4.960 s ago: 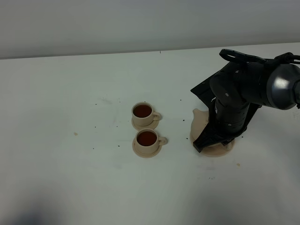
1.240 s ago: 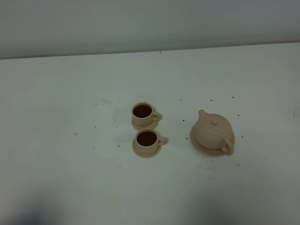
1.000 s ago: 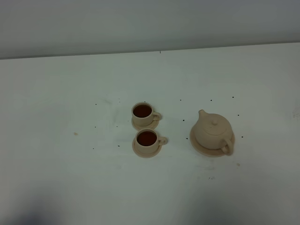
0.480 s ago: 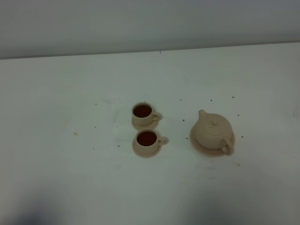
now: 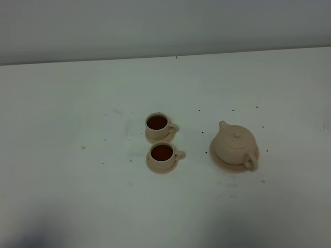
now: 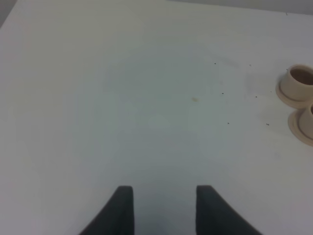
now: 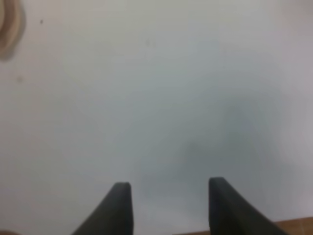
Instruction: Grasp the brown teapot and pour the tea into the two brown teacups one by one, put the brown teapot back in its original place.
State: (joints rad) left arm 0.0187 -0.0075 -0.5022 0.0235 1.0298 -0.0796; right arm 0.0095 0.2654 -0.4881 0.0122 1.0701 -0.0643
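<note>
The brown teapot (image 5: 236, 145) stands upright on its wide tan plate (image 5: 219, 159), its original place, right of the table's middle. Two brown teacups on saucers sit to its left, one behind (image 5: 157, 123) and one in front (image 5: 162, 153), both holding dark tea. Neither arm shows in the exterior high view. The left wrist view has my left gripper (image 6: 164, 192) open over bare table, with the cups (image 6: 299, 81) at the frame's edge. In the right wrist view my right gripper (image 7: 169, 188) is open over bare table, and a sliver of the plate (image 7: 9, 25) shows in a corner.
The white table (image 5: 77, 196) carries scattered dark specks around the cups and teapot. A grey wall (image 5: 155, 26) rises behind the table's far edge. A strip of brown (image 7: 293, 227) shows at the border of the right wrist view.
Five seconds ago the right arm stood over the teapot on its plate; it has since left the exterior high view. Over the last second nothing has moved.
</note>
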